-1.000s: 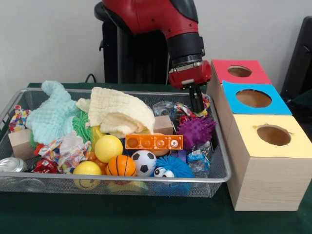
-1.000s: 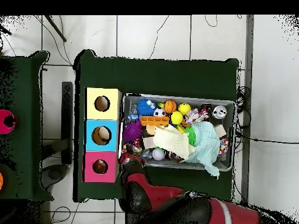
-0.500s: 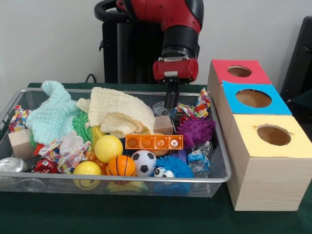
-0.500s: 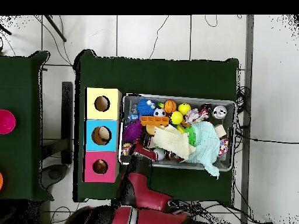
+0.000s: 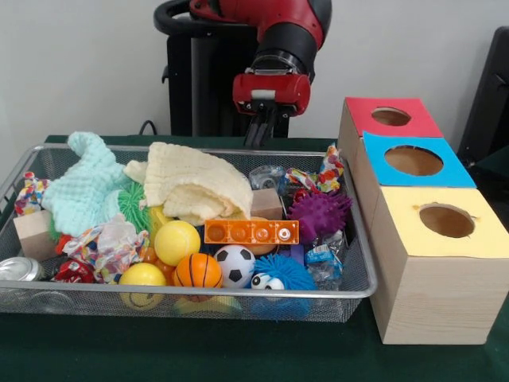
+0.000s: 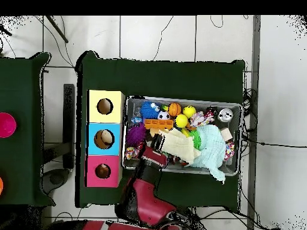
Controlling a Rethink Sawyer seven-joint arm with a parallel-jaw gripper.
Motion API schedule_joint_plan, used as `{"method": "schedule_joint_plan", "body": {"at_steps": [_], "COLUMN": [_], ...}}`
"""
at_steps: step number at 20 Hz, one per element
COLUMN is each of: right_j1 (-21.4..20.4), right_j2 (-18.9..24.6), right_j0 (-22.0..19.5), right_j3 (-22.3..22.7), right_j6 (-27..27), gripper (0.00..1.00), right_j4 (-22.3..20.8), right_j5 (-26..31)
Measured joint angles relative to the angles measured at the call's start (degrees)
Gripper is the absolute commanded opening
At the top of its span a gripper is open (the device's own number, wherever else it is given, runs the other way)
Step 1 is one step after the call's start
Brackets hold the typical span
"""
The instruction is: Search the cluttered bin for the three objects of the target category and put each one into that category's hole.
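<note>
A wire mesh bin [image 5: 199,293] holds a heap of toys: a yellow ball [image 5: 176,242], a small basketball [image 5: 197,270], a soccer ball [image 5: 235,265], a purple spiky ball [image 5: 320,213], an orange block [image 5: 251,231], a cream cloth [image 5: 195,185] and a mint cloth [image 5: 83,187]. My gripper [image 5: 261,131] hangs above the bin, at the cream cloth's box-side edge, with nothing seen in it. From overhead the gripper [image 6: 157,144] is over the bin's box-side half. Beside the bin stand the red box [image 5: 390,116], blue box [image 5: 413,160] and yellow box [image 5: 446,220], each with a round hole.
A blue fuzzy toy [image 5: 278,274], a wooden block [image 5: 266,204], a metal can [image 5: 20,270] and crumpled wrappers [image 5: 111,243] fill the remaining space in the bin. Overhead, something pale lies inside the blue box's hole [image 6: 104,139]. A green cloth [image 5: 238,350] covers the table.
The arm has swung away from the boxes, from the bin's box-side corner toward the middle of the bin, and the gripper has risen.
</note>
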Motion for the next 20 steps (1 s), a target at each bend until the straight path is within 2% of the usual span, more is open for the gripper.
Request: {"method": "schedule_joint_plan", "body": {"at_steps": [2,3,4,5,7,9,13,20], "right_j1": [-0.2,-0.4,-0.5,-0.5,-0.1,0.5,-1.0,-0.4], "right_j2": [0.6,1.6,4.8,5.8,9.1,11.6,13.8,14.7], "right_j0": [-2.6,-5.1,-10.9,-12.6,-17.6,-21.2,-23.6,-22.4], "right_j3": [-0.6,-1.3,-3.3,-3.9,-6.1,-8.3,-11.7,-15.5], "right_j6": [0.0,0.0,0.0,0.0,0.0,0.0,0.0,0.0], "gripper": [0.0,0.0,0.0,0.0,0.0,0.0,0.0,0.0], "right_j4": [-4.6,-8.5,-15.5,-17.2,-21.1,-22.4,-22.5,-22.2], "right_j5": [3.9,7.9,17.9,21.0,31.6,41.1,47.1,47.3]}}
